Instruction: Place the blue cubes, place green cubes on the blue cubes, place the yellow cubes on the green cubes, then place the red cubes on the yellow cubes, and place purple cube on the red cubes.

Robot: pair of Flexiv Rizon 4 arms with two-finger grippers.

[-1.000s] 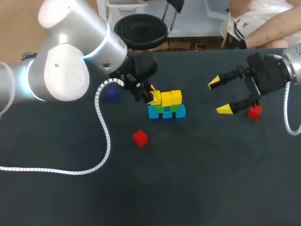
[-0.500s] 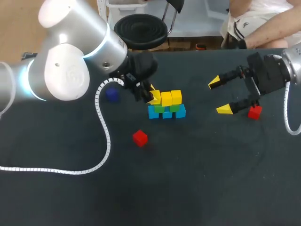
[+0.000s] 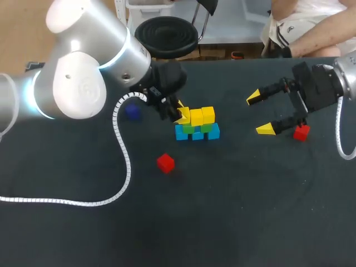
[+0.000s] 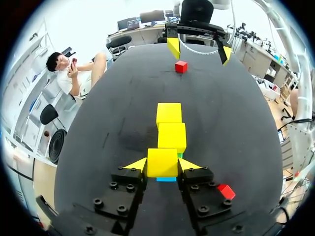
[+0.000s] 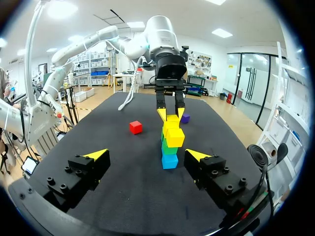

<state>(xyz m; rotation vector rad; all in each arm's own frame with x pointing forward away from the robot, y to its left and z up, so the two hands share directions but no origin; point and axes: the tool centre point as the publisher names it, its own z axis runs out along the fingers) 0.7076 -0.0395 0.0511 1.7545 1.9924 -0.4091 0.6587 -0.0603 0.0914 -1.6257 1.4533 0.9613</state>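
Head view: the left pincer (image 3: 181, 113) grasps the end yellow cube (image 3: 186, 114) atop the block stack (image 3: 198, 132) mid-tabletop (image 3: 222, 211), and the right pincer (image 3: 260, 113) is released beside a red cube (image 3: 301, 132). Left wrist view: both tips press that yellow cube's sides. Right wrist view: the stack stands ahead, between the spread fingers.

L arm (image 3: 83, 78) enters from left, wrist angled down over mid table (image 3: 222, 211). L hand (image 3: 181, 114): fingers pinch a yellow cube (image 4: 163, 162) from both sides. R arm (image 3: 346, 78) at right edge; R hand (image 3: 260, 114) spread wide, tips pointing left.
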